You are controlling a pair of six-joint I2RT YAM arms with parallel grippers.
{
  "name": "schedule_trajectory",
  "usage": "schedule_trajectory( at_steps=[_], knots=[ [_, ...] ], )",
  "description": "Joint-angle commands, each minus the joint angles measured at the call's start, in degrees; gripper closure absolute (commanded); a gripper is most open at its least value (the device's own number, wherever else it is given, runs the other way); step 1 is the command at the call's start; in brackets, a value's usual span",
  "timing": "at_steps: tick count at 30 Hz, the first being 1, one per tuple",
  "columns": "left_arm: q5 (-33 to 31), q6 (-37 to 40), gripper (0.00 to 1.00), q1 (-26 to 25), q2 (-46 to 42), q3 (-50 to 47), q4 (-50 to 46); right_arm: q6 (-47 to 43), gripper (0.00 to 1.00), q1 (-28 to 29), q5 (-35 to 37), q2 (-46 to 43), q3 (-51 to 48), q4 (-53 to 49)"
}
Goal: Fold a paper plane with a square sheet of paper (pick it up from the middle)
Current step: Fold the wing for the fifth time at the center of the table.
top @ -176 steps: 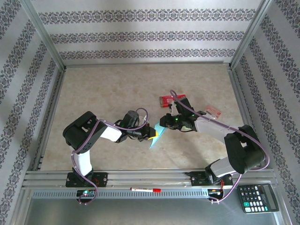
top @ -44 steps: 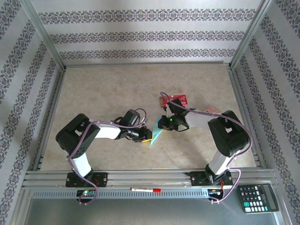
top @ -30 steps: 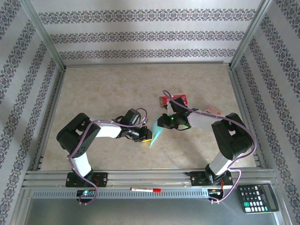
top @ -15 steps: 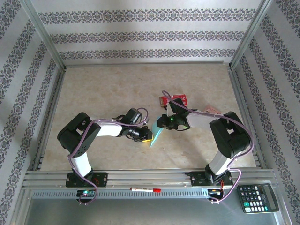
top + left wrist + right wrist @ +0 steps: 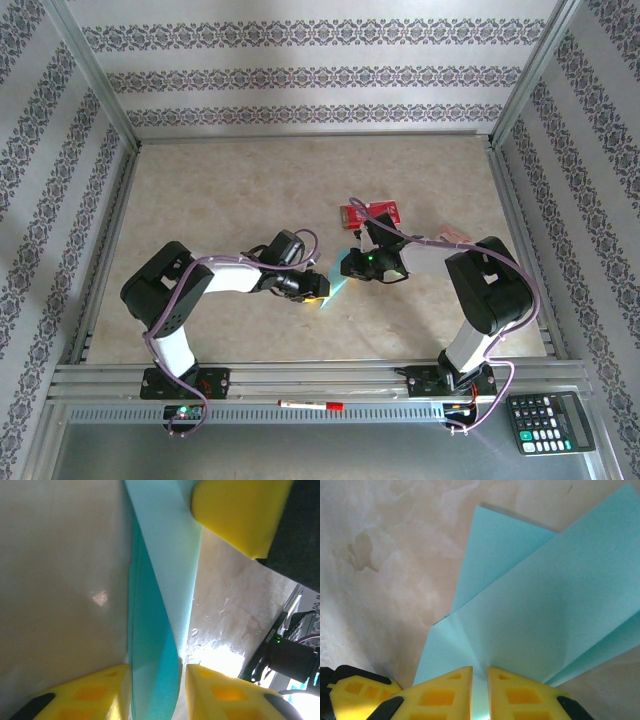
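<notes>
arms: black, white | cables: purple | pincer fingers: yellow

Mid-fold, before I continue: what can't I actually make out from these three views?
- Top view: folded blue paper is small and mostly covered by the left gripper and right gripper; its creases are unreadable.
- Left wrist view: paper runs between the fingers, but contact is unclear.
- Right wrist view: gripper is slightly open over the paper; its far end runs off the right edge.
- Top view: pink item beside the right arm, too small to identify.
</notes>
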Motion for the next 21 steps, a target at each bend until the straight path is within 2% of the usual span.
schedule_trajectory(
  at_steps=[1,8,13,21],
  knots=[
    [-2.4,3.2,0.62,-2.5,-1.4,-1.4,-2.4,-0.7,0.84,-0.4,0.2,0.7,-1.0,0.3],
    [-7.4,7.9,0.6,-4.7,-2.5,-0.6,-9.1,-0.8,0.84,-0.5,0.2,0.4,-0.9,-0.1],
    [-8.2,9.4,0.71,-5.0,-2.3,-0.1,-11.0,-1.0,0.84,-0.5,0.2,0.4,-0.6,-0.2],
    [-7.9,10.7,0.8,-4.9,-1.6,0.7,-11.4,-2.5,0.84,-0.7,-0.5,-0.8,-0.9,-0.4]
  ],
)
